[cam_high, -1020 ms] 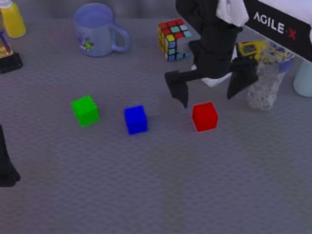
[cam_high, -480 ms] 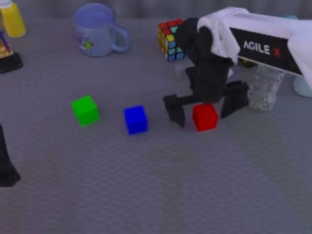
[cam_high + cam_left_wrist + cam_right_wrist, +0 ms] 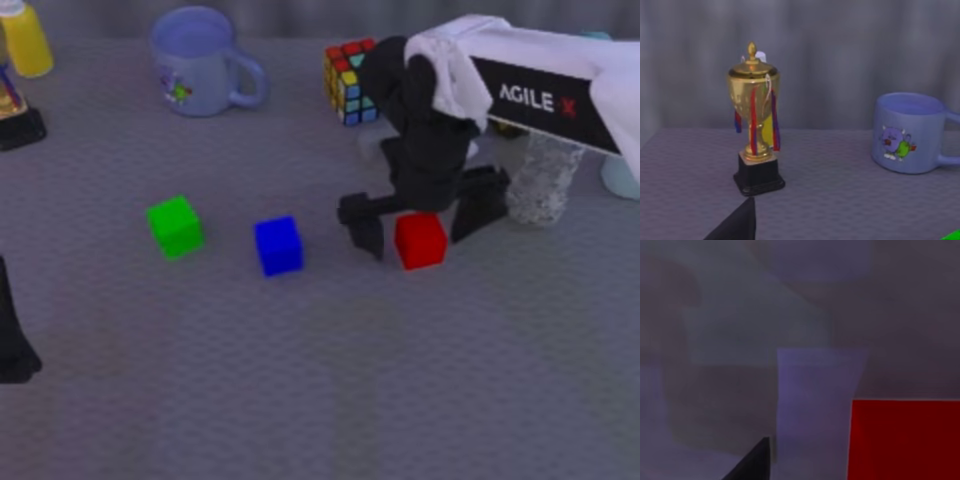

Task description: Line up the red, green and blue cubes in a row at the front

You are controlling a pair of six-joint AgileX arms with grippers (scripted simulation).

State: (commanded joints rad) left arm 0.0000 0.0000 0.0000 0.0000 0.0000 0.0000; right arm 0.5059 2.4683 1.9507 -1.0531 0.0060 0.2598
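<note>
Right end effector (image 3: 420,225) slightly narrower than before, fingers wide astride red cube (image 3: 420,241).

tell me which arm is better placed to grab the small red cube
Right. The right gripper is down at the small bright red cube, open, one finger on each side. The left arm sits parked at the table's left edge, far off.

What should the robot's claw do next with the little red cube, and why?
Probably close the right gripper on the small red cube. Its open black fingers stand on either side of the cube, low at the table, with gaps left. The left gripper sits parked at the table's left edge.
</note>
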